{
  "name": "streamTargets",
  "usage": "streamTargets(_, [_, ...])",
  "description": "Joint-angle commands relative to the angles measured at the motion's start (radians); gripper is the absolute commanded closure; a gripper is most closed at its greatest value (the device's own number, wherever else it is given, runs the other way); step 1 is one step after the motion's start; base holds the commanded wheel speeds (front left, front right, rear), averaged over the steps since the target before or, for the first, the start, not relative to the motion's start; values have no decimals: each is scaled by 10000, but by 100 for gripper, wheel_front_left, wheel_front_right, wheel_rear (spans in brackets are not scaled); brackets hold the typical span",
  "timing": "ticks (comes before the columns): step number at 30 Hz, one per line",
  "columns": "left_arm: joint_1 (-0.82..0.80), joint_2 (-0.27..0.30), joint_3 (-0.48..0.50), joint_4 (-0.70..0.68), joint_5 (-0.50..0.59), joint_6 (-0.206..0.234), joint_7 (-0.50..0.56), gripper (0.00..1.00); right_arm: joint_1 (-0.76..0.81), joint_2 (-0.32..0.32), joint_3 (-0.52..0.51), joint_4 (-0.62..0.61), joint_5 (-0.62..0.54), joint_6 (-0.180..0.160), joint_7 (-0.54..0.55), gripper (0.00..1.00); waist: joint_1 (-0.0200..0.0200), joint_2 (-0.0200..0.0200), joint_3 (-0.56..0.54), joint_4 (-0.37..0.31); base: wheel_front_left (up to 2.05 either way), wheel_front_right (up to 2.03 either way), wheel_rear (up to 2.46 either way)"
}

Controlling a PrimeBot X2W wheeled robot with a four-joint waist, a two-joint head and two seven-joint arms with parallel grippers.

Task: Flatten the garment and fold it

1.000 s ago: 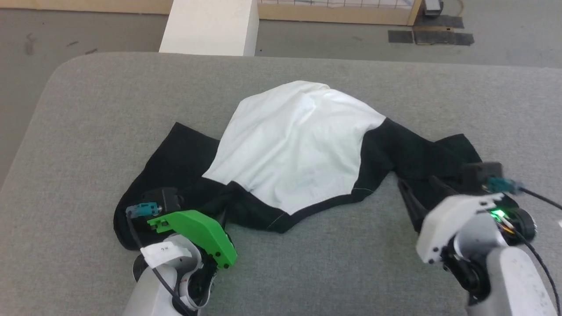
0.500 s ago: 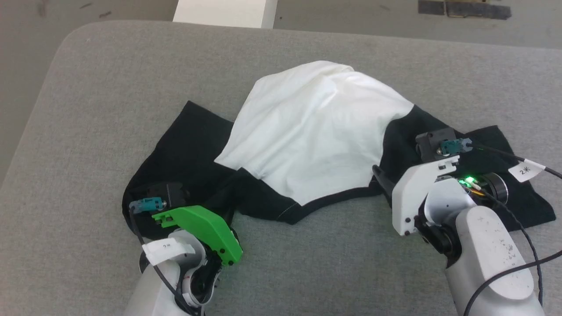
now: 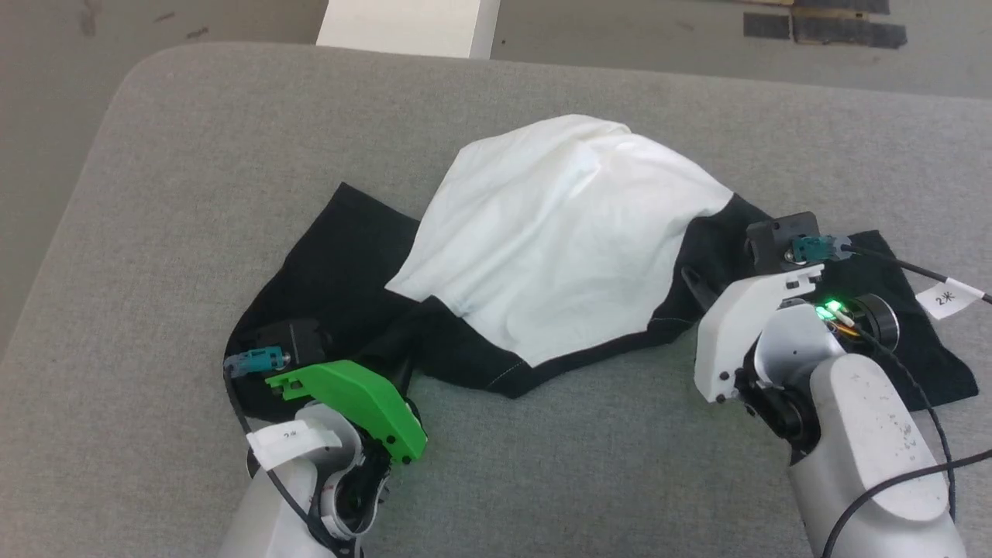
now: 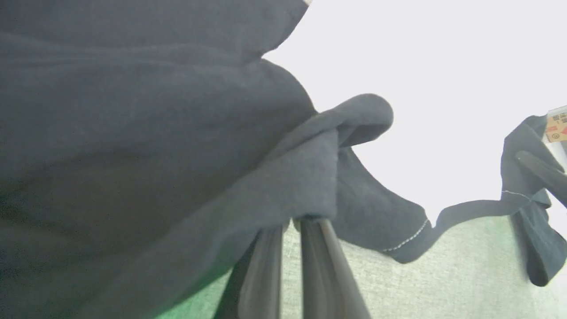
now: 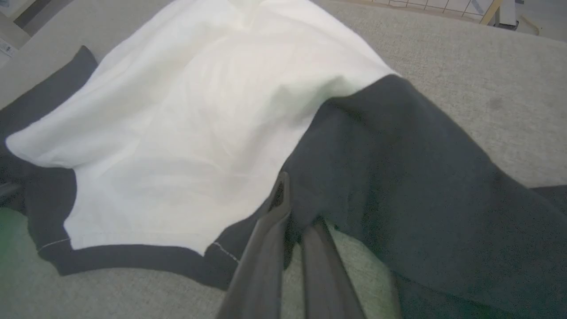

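From the head view, the garment (image 3: 566, 232) lies crumpled on the grey bench (image 3: 194, 155), spread ahead of both pincers, with its long axis running side to side from one to the other. The left pincer (image 3: 399, 373) is sunk into the black cloth at its own end and the right pincer (image 3: 697, 285) bites the black cloth at the opposite end. The white panel (image 3: 558, 256) humps up between them and beyond their tips, and the black hem sags toward the robot in the gap. Each arm is the nearer one to its own end of the hem, so neither has to cross over. In the left wrist view, the left pincer (image 4: 294, 221) is clenched, its two fingers pressed close together with a bunched fold of black cloth caught at the tips. The stitched hem trails away to that pincer's right, toward one dark finger (image 4: 538, 170) of the other arm at the far edge. In the right wrist view, the right pincer (image 5: 297, 208) is clenched too, its fingers close together on the black edge just where it meets the white panel. The hem runs off to that pincer's left, while more black cloth lies loose to its right. As I judge it, the coming move turns on that slack. With both ends held, the pincers would need to draw apart along the hem line to pull it straight before anything can be laid flat.
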Motion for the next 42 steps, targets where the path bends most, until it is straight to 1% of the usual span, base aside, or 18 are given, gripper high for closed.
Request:
streamTargets(1, [-12,1,71,-150,-225,-119,-116,100,235,-1,30,-213,215,-13,-62,100,0,0,-329,-151,0,0,0])
streamTargets(5, [-111,-36,255,-901,-975,-486,-115,100,573,-1,179,-1133,1009,-13,275,100,0,0,-855,-364,0,0,0])
streamTargets(6, [-210,22,253,-1108,-1000,-543,-50,100,598,-1,193,-1415,1209,-13,425,100,0,0,-969,-407,0,0,0])
streamTargets(8, [-516,83,369,-1628,-1245,-690,72,100,598,-9,185,-2095,1762,-13,875,100,0,0,-1274,-508,0,0,0])
streamTargets(11, [-1298,387,543,-2403,-1465,-918,409,100,359,-288,132,-3304,2596,-13,1689,100,0,0,-1685,-635,0,0,0])
streamTargets(12, [-1587,584,574,-2565,-1342,-928,504,100,252,-393,62,-3625,2816,-13,1904,100,0,0,-1818,-672,0,0,0])
streamTargets(16, [-3104,1048,763,-3166,-1177,-900,915,100,-425,-772,-391,-4827,3656,-13,2962,100,0,0,-2273,-847,0,0,0])
streamTargets(19, [-4127,1285,817,-3292,-1027,-830,1193,100,-966,-881,-695,-5333,4076,-13,3591,100,0,0,-2505,-969,0,0,0])
streamTargets(22, [-5132,1524,865,-3067,-808,-679,1473,100,-1639,-901,-958,-5644,4326,-13,4122,100,0,0,-2556,-1127,0,0,0])
streamTargets(27, [-6528,1806,798,-1978,-524,-613,1822,100,-2876,-786,-1470,-5415,4331,-13,4642,100,0,0,-2440,-1291,0,0,0])
streamTargets(31, [-7676,2150,553,-685,-112,-712,2122,100,-4141,-585,-1682,-4607,4033,-13,4931,100,0,0,-2023,-1459,0,0,0])
streamTargets(32, [-8000,2112,543,-326,-160,-747,2172,100,-4501,-517,-1663,-4319,3929,-13,5037,100,0,0,-1844,-1511,0,0,0])
streamTargets(34, [-8587,2258,374,316,94,-823,2256,100,-5176,-391,-1635,-3807,3667,-13,5067,100,0,0,-1466,-1603,0,0,0])
streamTargets(37, [-9472,2392,216,1181,396,-868,2286,100,-6207,-197,-1623,-3013,3225,-13,4942,100,0,0,-767,-1748,0,0,0])
streamTargets(42, [-11070,2794,-45,2433,1248,-830,1877,100,-8180,-31,-1478,-1448,2306,-13,4100,100,0,0,623,-2001,0,0,0])
